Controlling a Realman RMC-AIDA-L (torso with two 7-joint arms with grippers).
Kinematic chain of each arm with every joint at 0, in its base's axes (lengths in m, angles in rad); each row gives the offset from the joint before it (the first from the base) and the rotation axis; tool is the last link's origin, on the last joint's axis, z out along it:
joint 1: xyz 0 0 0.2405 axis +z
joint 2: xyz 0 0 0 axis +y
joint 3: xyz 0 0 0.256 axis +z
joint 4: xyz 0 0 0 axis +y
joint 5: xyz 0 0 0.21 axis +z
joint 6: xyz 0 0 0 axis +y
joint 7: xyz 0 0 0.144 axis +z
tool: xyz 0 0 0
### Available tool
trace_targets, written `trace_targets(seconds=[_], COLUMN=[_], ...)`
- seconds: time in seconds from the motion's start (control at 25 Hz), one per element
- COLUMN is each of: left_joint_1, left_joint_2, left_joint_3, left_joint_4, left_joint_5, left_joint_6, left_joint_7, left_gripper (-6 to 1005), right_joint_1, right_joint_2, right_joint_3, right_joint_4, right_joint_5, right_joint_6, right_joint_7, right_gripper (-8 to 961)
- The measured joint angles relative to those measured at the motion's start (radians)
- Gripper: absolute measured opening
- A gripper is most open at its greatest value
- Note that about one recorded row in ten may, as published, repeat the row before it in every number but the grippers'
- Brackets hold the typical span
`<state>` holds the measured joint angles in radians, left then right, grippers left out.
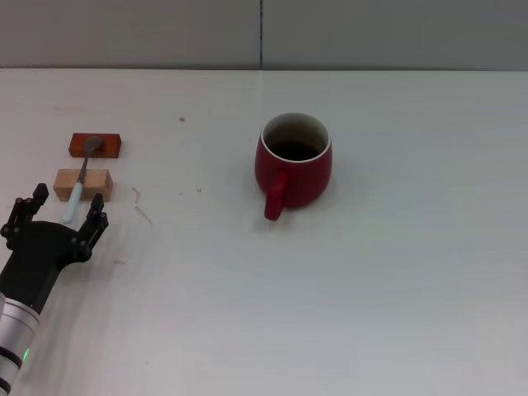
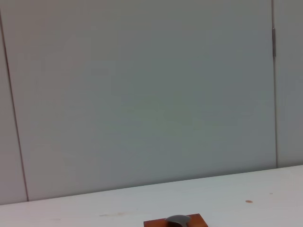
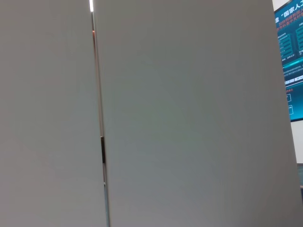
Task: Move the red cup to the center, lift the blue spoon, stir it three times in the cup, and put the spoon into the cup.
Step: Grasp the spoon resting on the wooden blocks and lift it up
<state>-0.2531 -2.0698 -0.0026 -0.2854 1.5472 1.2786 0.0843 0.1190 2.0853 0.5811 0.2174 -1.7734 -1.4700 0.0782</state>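
The red cup (image 1: 294, 162) stands upright near the middle of the white table, its handle pointing toward me. The blue spoon (image 1: 81, 183) lies at the far left across two wooden blocks, its grey bowl on the red-brown block (image 1: 96, 146) and its pale handle over the light block (image 1: 82, 183). My left gripper (image 1: 62, 212) is open just in front of the spoon's handle end, one finger on each side of it, not touching. The left wrist view shows the red-brown block (image 2: 176, 221) with the spoon's bowl (image 2: 178, 219). My right gripper is out of view.
The table (image 1: 396, 272) is plain white with a grey wall behind. The right wrist view shows only wall panels and part of a blue poster (image 3: 289, 56).
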Motion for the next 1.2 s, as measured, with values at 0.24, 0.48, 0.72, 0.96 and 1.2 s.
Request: trace_targets(seconds=[0.24, 0.48, 0.72, 0.96, 1.2], left_joint_1=[0.0, 0.0, -0.006, -0.01, -0.011], left_joint_2=[0.0, -0.001, -0.001, 0.0, 0.0], left_joint_3=[0.0, 0.0, 0.0, -0.005, -0.007], left_joint_4=[-0.001, -0.007, -0.009, -0.011, -0.009], left_joint_5=[0.005, 0.005, 0.005, 0.001, 0.0], left_joint_6=[-0.005, -0.014, -0.028, -0.036, -0.038], left_joint_7=[0.0, 0.0, 0.0, 0.001, 0.003], left_gripper=[782, 782, 781, 751, 597], right_joint_1=[0.001, 0.001, 0.001, 0.001, 0.001], right_joint_2=[-0.001, -0.001, -0.002, -0.002, -0.002], right_joint_3=[-0.002, -0.001, -0.001, -0.001, -0.003], right_joint_4=[0.0, -0.001, 0.0, 0.001, 0.003], right_joint_5=[0.0, 0.0, 0.0, 0.0, 0.0], right_joint_6=[0.001, 0.001, 0.001, 0.0, 0.0], right_joint_7=[0.0, 0.0, 0.0, 0.0, 0.0], right_gripper=[777, 777, 777, 777, 777])
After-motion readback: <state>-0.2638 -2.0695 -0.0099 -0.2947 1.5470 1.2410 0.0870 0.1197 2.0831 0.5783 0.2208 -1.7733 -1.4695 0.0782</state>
